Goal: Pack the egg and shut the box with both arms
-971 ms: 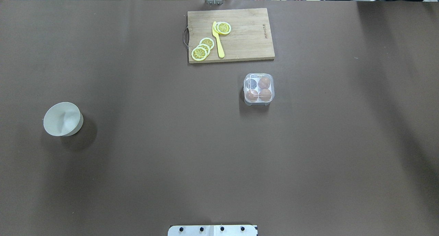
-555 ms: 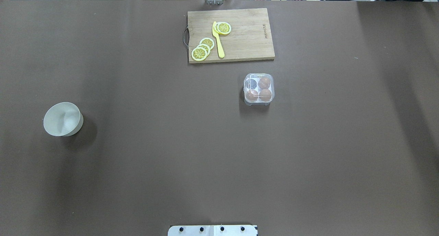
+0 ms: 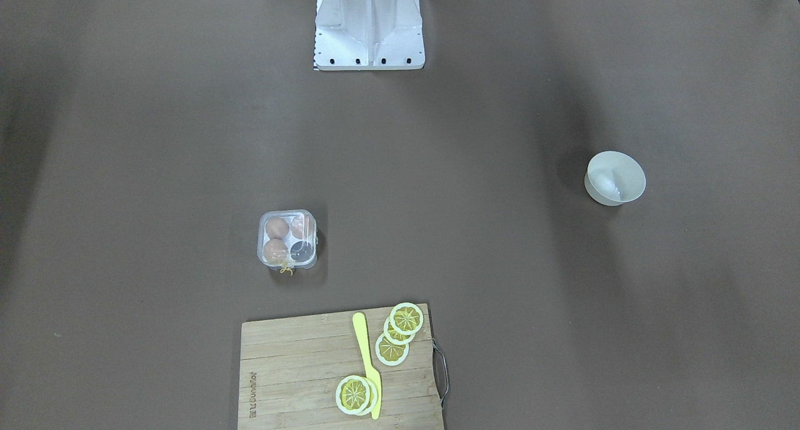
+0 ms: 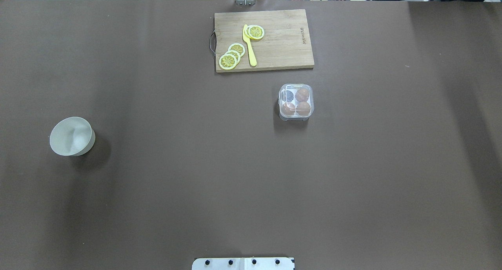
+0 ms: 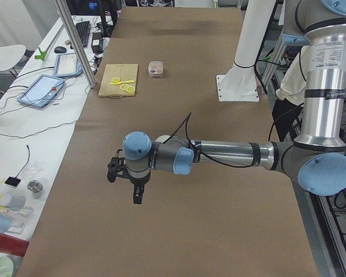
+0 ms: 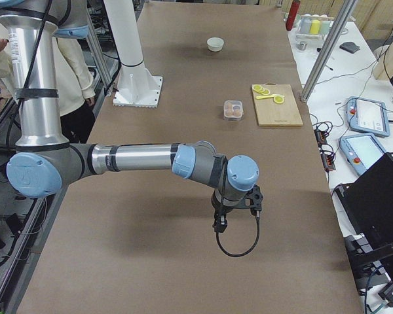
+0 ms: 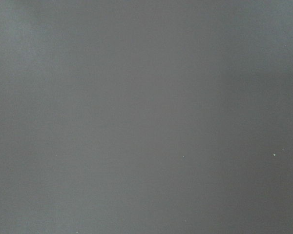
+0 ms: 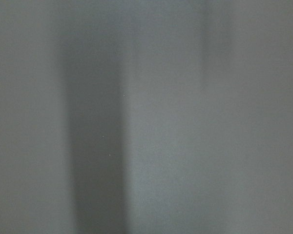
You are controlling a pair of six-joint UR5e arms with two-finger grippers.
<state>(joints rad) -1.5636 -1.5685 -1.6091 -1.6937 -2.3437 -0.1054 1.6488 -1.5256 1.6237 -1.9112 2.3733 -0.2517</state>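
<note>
The box (image 4: 296, 102) stands toward the far edge of the surface (image 4: 251, 191), a little to the robot's right of the middle. Three brown eggs (image 4: 302, 94) fill three of its round cells and the fourth cell (image 4: 289, 95) shows dark and empty. They look alike, so the egg of the task cannot be singled out. The clear lid seems to lie flat over the tray, with the yellow string (image 3: 286, 269) hanging on the far side. I judge the packing and closing done, or very nearly.

Just beyond the box, against the far edge, lies the cutting board (image 4: 282, 46) with lemon slices (image 4: 228, 61) and a yellow knife (image 4: 249, 50). The white bowl (image 4: 71, 136) sits well apart, near the left end.

The left tool (image 5: 136, 195) hangs over the left end and the right tool (image 6: 221, 222) over the right end. Both are far from the box, probably parked so that nothing crowds it. Whether their fingers are apart or together, I cannot tell. Both wrist cameras show only bare surface.
</note>
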